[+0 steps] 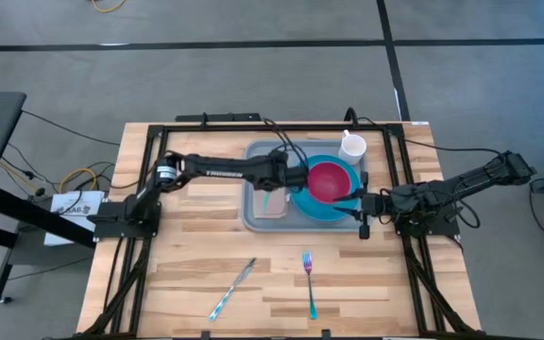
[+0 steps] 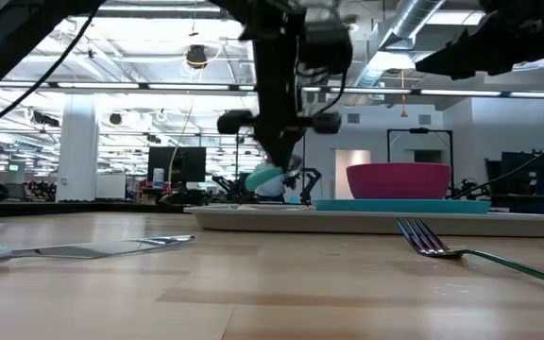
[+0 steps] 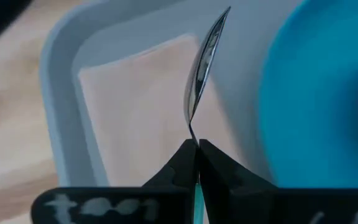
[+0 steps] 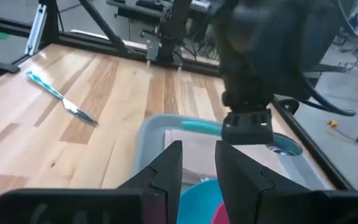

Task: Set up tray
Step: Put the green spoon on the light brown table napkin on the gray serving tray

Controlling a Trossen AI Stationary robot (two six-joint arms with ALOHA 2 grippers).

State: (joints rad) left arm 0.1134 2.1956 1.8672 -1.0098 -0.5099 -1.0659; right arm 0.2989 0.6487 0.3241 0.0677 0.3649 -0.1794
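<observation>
Left hand (image 3: 197, 155) grips spoon (image 3: 202, 68) over tray (image 3: 61, 74); fork (image 1: 308, 274) shows overhead and in the low view.

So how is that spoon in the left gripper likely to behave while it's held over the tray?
The spoon looks thin and stiff, likely light. The left gripper pinches only its narrow handle, so it may pivot or slip. Its shiny bowl looks slick; set on the napkin in the tray, it should rest without rolling.
</observation>
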